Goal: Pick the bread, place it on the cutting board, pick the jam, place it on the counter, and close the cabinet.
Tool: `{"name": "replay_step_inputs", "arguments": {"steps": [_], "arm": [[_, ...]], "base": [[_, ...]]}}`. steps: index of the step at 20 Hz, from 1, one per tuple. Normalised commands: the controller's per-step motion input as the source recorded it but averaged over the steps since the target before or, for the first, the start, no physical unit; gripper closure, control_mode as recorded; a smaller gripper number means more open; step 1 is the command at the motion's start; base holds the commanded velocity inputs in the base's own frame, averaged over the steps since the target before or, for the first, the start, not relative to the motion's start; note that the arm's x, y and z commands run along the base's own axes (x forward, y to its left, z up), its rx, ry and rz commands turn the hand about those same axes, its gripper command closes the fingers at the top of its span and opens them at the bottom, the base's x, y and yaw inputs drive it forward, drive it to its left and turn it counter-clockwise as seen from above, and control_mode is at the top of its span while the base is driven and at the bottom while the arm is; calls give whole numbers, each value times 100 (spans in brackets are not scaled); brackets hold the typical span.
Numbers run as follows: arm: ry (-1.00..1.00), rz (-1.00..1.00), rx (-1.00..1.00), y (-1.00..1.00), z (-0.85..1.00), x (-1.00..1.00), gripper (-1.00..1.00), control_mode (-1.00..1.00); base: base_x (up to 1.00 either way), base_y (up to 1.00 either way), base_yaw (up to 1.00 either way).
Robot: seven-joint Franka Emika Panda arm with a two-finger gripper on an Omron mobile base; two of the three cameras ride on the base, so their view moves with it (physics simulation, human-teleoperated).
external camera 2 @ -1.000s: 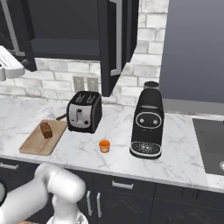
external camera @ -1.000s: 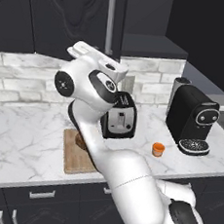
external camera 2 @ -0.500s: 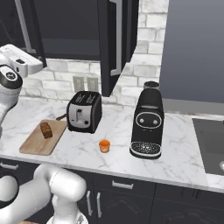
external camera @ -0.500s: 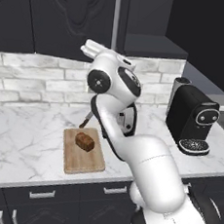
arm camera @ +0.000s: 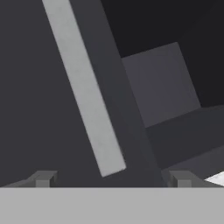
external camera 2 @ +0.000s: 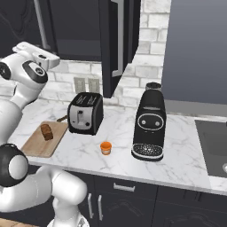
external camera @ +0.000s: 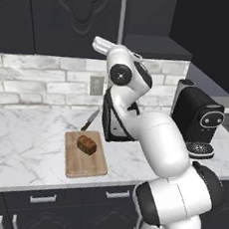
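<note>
Gripper [arm camera: 112, 179] wide open, holding nothing.

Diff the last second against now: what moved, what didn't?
The arm swung right across the counter, uncovering the cutting board, then rose toward the open cabinet door. The claw is open, facing the door's silver handle, holding nothing. Bread, jam, toaster and coffee machine stayed put.
</note>
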Motion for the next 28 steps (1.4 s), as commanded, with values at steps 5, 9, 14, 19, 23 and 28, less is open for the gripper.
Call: {"name": "replay_step_inputs", "arguments": {"steps": [5, 9, 14, 19, 23, 28], "arm": [[0, 4, 0, 0, -10, 66, -100, -100], [0, 1, 0, 0, -3, 41, -100, -100], [0, 0, 0, 0, 0, 29, -100, -100], [0, 2, 0, -1, 0, -11, -100, -100], [-2, 3, -1, -19, 0, -83, -100, -100], [-1, 5, 0, -26, 9, -100, -100, -100]], "base": [[0, 0, 0], [0, 0, 0], [0, 0, 0], [0, 0, 0], [0, 0, 0], [0, 0, 0]]}}
